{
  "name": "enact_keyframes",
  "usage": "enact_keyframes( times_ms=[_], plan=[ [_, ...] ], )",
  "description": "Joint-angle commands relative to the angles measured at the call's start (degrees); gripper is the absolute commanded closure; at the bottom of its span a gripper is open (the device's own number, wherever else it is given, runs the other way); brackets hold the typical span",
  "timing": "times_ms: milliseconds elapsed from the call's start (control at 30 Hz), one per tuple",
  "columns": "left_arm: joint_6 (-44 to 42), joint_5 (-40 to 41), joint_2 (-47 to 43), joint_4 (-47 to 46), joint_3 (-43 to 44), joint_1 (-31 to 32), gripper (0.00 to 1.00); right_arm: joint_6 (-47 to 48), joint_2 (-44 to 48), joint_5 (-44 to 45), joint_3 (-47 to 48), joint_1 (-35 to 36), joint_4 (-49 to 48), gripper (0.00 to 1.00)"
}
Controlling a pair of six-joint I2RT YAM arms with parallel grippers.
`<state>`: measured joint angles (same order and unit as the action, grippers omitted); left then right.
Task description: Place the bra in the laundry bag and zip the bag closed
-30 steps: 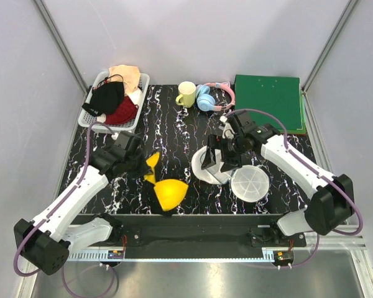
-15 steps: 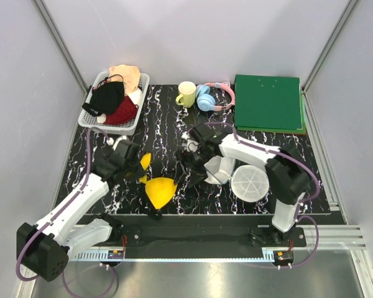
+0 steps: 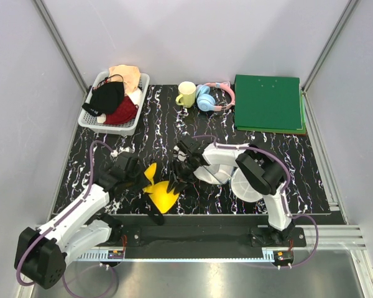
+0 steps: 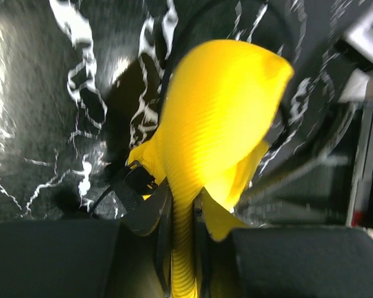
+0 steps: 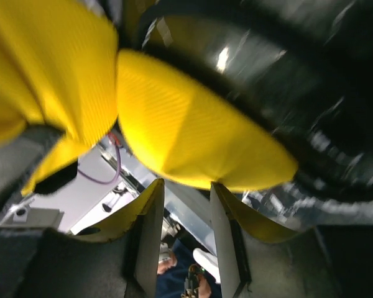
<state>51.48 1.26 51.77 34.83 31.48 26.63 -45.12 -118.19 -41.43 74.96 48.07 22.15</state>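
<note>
The bright yellow bra hangs bunched near the table's front edge, left of centre. My left gripper is shut on it: in the left wrist view a fold of yellow fabric runs between the fingers at my left gripper, and one cup bulges beyond them. My right gripper reaches in from the right. It stands open, with a yellow cup's lower edge just at its fingertips. The white mesh laundry bag lies open to the right, one half partly behind the right arm.
A white slatted basket with black, dark red and peach garments stands at the back left. A yellow mug, blue and pink headphones and a green board line the back. The table's front edge lies just below the bra.
The right arm swung left from the laundry bag to the bra, its jaws narrowing. The left gripper came down with the bra, which stayed near the front edge.
</note>
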Motion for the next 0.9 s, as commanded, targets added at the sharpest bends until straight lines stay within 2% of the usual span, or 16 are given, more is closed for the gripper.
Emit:
enact_keyframes(
  times_ms=[0,100,133,233,333,367,433,467,533,600,633,767,867],
  plan=[
    [1.07,-4.68,-2.45,-2.57,-2.22,-0.09,0.82,-3.04,-3.71,3.63,2.11,0.27,-4.75,0.58],
    [0.37,-5.91,-2.64,-2.75,-1.78,0.0,0.72,-1.38,-5.82,5.92,5.89,-0.61,-4.22,0.58],
    [0.2,-6.87,-2.46,-2.75,-1.52,-0.09,0.6,0.54,-6.52,6.01,7.38,-1.92,-3.44,0.58],
    [-0.86,-9.33,-1.24,-3.45,-0.99,-0.09,0.42,5.65,-8.54,6.27,14.32,-5.52,2.09,0.55],
    [-2.87,-11.01,0.6,-3.54,0.23,-0.09,0.32,13.11,-7.59,7.76,21.18,-7.64,16.98,0.52],
    [-4.19,-11.45,0.88,-3.45,0.94,-0.09,0.29,15.13,-6.8,9.16,23.46,-8.08,19.92,0.48],
    [-5.34,-11.71,1.84,-1.53,4.09,-0.09,0.26,19.71,-2.95,12.84,23.83,-8.08,24.32,0.43],
    [-6.3,-11.72,2.11,-0.47,5.33,-0.26,0.25,20.68,-1.7,13.47,22.61,-8.08,26.34,0.35],
    [-7.27,-12.59,2.46,2.16,9.27,-0.53,0.22,22.62,1.37,14.53,20.5,-8.26,28.46,0.28],
    [-8.41,-14.25,2.99,3.14,11.31,-1.58,0.12,23.15,2.96,15.67,19.35,-8.26,29.0,0.22],
    [-8.77,-17.83,3.51,3.23,11.93,-2.19,0.1,23.06,4.18,16.03,18.57,-8.26,29.17,0.22],
    [-10.88,-22.61,6.67,7.97,15.62,-4.48,0.1,22.89,5.43,14.27,18.47,-8.26,28.83,0.2],
    [-11.14,-21.3,6.15,10.69,15.8,-5.27,0.16,23.24,5.17,12.17,18.29,-8.26,28.39,0.18]
  ],
)
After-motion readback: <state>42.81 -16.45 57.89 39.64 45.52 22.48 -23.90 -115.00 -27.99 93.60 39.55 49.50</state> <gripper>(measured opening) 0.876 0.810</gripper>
